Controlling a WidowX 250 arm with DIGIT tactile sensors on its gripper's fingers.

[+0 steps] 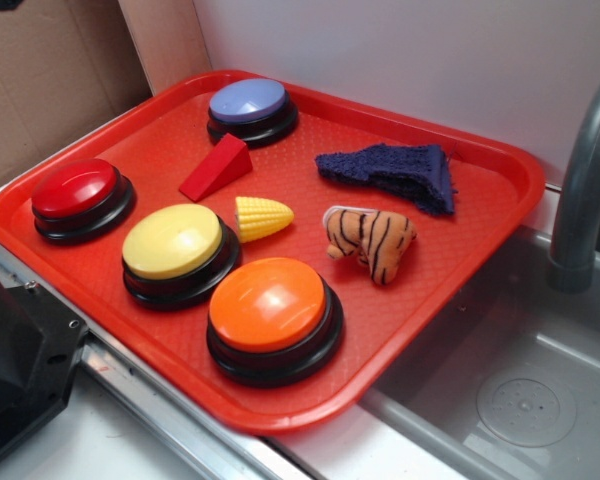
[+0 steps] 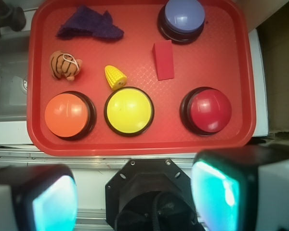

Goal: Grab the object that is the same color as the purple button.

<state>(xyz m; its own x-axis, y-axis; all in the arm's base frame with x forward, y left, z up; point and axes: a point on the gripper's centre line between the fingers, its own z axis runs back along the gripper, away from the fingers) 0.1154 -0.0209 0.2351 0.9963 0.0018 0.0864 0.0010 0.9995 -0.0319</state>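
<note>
A red plastic tray (image 1: 460, 255) sits beside a grey sink (image 1: 520, 400), seen from an outside camera and from a wrist camera looking down.

Going left to right in the outside view: a red domed button (image 1: 78, 192) sits near the tray's left corner. Next to it, toward the front edge, is a yellow button (image 1: 175, 245), with a red wedge block (image 1: 216, 168) further back. A small toy corn cob (image 1: 261, 217) lies just beside the yellow button. The purple button (image 1: 248, 104), lavender on a black base, stands near the tray's back edge. An orange button (image 1: 270, 310) sits at the front edge. Right of the corn lies a tiger-striped plush toy (image 1: 370, 238). The dark navy-purple rag (image 1: 390, 172), crumpled and roughly triangular, lies behind the plush toy toward the tray's right back edge, apart from everything else. A grey faucet (image 1: 585, 190) rises at the far right.

In the wrist view the gripper (image 2: 135, 197) hangs outside the tray's front edge, its two fingers (image 2: 216, 192) spread wide apart, grasping nothing, well away from the rag.
</note>
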